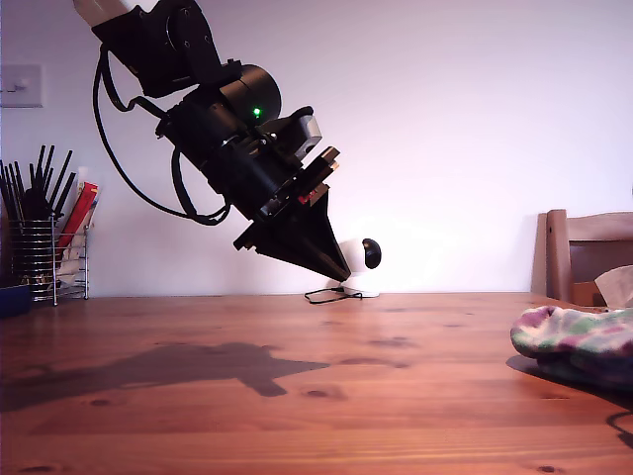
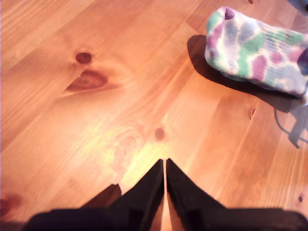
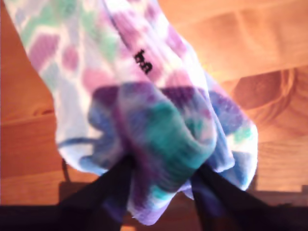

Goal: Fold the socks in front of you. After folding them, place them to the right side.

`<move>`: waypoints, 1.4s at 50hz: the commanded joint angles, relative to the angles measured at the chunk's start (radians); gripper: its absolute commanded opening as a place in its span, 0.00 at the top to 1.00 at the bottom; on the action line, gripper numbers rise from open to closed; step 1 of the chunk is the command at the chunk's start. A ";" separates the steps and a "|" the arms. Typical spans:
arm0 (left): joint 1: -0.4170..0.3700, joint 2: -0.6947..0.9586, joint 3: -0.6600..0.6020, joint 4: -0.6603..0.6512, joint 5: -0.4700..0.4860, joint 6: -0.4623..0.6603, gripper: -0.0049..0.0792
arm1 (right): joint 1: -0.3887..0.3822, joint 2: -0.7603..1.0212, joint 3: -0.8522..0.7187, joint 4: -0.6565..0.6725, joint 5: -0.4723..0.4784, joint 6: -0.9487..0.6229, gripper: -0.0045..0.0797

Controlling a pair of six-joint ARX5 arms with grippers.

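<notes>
On the exterior view's left, above the bare wooden table (image 1: 297, 396), my first gripper (image 1: 341, 275) hangs tilted with its tip clear of the wood; in the first wrist view its jaws are pressed together with only a hairline slit between them, holding nothing (image 2: 165, 166). At the exterior view's right edge lie the socks (image 1: 579, 341), a soft bunched bundle, white with teal, purple and green blotches, resting on the table. My second gripper (image 3: 161, 185) has its black fingers (image 3: 108, 185) clamped on a gathered fold of the socks (image 3: 159, 130), the fabric bulging between them. Some small black lettering shows on the ribbed cuff.
</notes>
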 commanded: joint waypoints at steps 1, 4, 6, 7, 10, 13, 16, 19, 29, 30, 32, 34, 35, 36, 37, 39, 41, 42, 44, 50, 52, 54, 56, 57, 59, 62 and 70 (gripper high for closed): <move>-0.005 -0.014 0.002 0.002 0.005 0.002 0.95 | -0.006 0.001 0.019 -0.010 0.003 0.004 0.52; -0.005 -0.014 0.002 0.003 0.005 0.002 0.95 | -0.006 0.001 0.048 -0.047 0.005 0.001 0.50; -0.005 -0.014 0.002 0.004 0.005 0.002 0.95 | -0.006 0.001 0.070 -0.069 0.005 0.000 0.48; -0.005 -0.014 0.002 0.004 0.005 0.002 0.95 | -0.006 0.001 0.081 -0.078 0.005 0.000 0.47; -0.005 -0.014 0.002 0.003 0.005 0.002 0.95 | -0.006 0.001 0.118 -0.110 0.005 0.000 0.46; -0.005 -0.014 0.002 0.003 0.005 0.002 0.95 | -0.006 0.001 0.153 -0.146 0.018 0.000 0.45; -0.005 -0.014 0.002 0.005 0.005 0.002 0.95 | -0.006 0.001 0.187 -0.179 0.022 -0.002 0.44; -0.005 -0.014 0.002 0.005 0.005 0.002 0.95 | -0.006 0.001 0.218 -0.207 0.021 -0.006 0.44; -0.004 -0.014 0.002 0.006 0.005 0.003 0.95 | -0.006 0.001 0.294 -0.298 0.022 -0.035 0.44; -0.004 -0.014 0.002 0.006 0.006 0.002 0.95 | -0.006 0.001 0.298 -0.302 0.020 -0.035 0.44; -0.004 -0.014 0.002 0.004 0.011 0.003 0.95 | -0.006 0.001 0.303 -0.301 0.007 -0.043 0.46; -0.004 -0.014 0.002 0.003 0.024 0.003 0.95 | -0.006 0.001 0.309 -0.297 -0.018 -0.051 0.52; -0.003 -0.014 0.002 0.003 0.028 0.002 0.95 | -0.006 0.001 0.310 -0.294 -0.032 -0.053 0.56; -0.002 -0.014 0.002 0.004 0.032 0.001 0.95 | -0.005 0.001 0.310 -0.290 -0.045 -0.055 0.60; -0.002 -0.014 0.002 0.006 0.037 0.000 0.95 | -0.005 0.001 0.310 -0.282 -0.058 -0.056 0.65; -0.001 -0.014 0.002 0.012 0.045 -0.006 0.95 | -0.001 0.001 0.310 -0.267 -0.077 -0.057 0.75; 0.002 -0.014 0.002 0.019 0.052 -0.010 0.95 | 0.007 0.001 0.310 -0.239 -0.090 -0.060 0.86; 0.004 -0.014 0.002 0.023 0.054 -0.010 0.95 | 0.012 0.001 0.310 -0.227 -0.091 -0.062 0.91; 0.007 -0.014 0.002 0.029 0.053 -0.014 0.95 | 0.022 0.001 0.310 -0.198 -0.092 -0.065 0.96; 0.013 -0.014 0.002 0.054 0.052 -0.014 0.96 | 0.052 0.001 0.310 -0.095 -0.095 -0.165 0.96; 0.017 -0.014 0.002 0.062 0.052 -0.014 0.96 | 0.064 0.001 0.310 -0.066 -0.096 -0.191 0.96; 0.021 -0.014 0.002 0.068 0.052 -0.014 0.96 | 0.075 0.001 0.310 -0.027 -0.095 -0.226 0.96; 0.025 -0.015 0.002 0.076 0.052 -0.014 0.96 | 0.085 0.001 0.309 0.003 -0.100 -0.238 0.96; 0.027 -0.015 0.002 0.079 0.052 -0.015 0.96 | 0.089 0.001 0.309 0.019 -0.106 -0.240 0.96; 0.028 -0.016 0.002 0.086 0.052 -0.014 0.96 | 0.095 0.001 0.306 0.056 -0.126 -0.257 0.96; 0.033 -0.021 0.002 0.100 0.052 -0.014 0.96 | 0.100 0.001 0.302 0.099 -0.155 -0.276 0.96; 0.033 -0.063 -0.002 0.129 0.057 -0.014 0.96 | 0.106 0.002 0.273 0.189 -0.237 -0.323 0.96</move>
